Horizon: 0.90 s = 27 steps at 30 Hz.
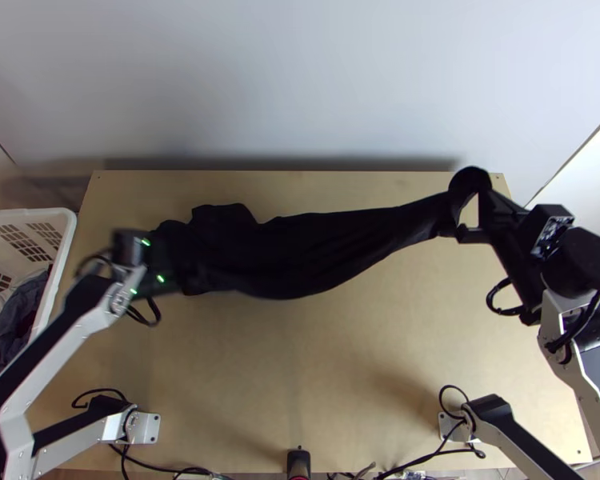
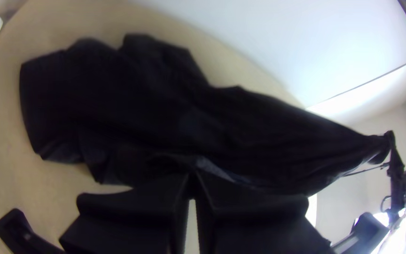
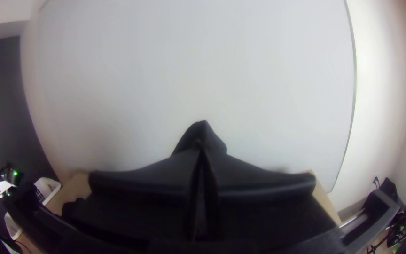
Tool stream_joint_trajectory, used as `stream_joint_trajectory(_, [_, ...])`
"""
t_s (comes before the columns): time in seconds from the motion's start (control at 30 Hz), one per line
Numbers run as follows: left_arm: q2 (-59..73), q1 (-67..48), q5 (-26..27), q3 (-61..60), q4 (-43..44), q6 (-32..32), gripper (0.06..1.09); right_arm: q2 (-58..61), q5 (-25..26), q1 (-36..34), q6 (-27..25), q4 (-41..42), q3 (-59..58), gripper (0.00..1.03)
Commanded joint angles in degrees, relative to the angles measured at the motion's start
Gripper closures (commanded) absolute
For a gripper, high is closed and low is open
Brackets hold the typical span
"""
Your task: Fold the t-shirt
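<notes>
The black t-shirt (image 1: 300, 252) is being stretched, bunched, across the table's far half (image 1: 332, 360). One end is being clenched, raised, between the right gripper's (image 1: 483, 194) fingers; near the other end, cloth is being pinched by the left gripper (image 1: 170, 268).

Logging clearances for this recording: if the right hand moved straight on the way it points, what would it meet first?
Beyond the black shirt pinched at its tips, the right hand would probably meet the pale upright panel; how far off is unclear.
</notes>
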Motion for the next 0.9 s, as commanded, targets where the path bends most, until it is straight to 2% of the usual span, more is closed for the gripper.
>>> stream_joint_trajectory(0.0, [-4.82,7.65,3.21,16.78,-3.22,-6.36,0.97,3.28,0.27,0.07,1.13,1.17,6.58,1.0])
stream_joint_trajectory(0.2, [-7.45,14.15,3.48,25.04,-5.85,-8.91,0.97,6.8,3.26,-0.01,1.83,2.14,13.87,1.0])
stream_joint_trajectory(0.37, [-9.04,21.44,2.33,31.98,-5.77,-11.2,0.97,9.61,3.52,0.07,1.83,2.14,21.34,1.0])
stream_joint_trajectory(0.5, [-15.28,26.28,0.05,37.26,-6.2,-19.11,0.97,10.49,4.14,0.87,2.36,2.31,27.58,1.0])
stream_joint_trajectory(0.63, [-19.76,29.36,-1.89,39.01,-6.12,-20.16,0.97,12.07,4.75,1.04,2.8,2.31,35.4,1.0])
stream_joint_trajectory(0.87, [-19.23,35.24,-1.89,44.9,-3.74,-18.93,0.97,17.26,5.9,0.78,0.95,1.7,50.08,1.0])
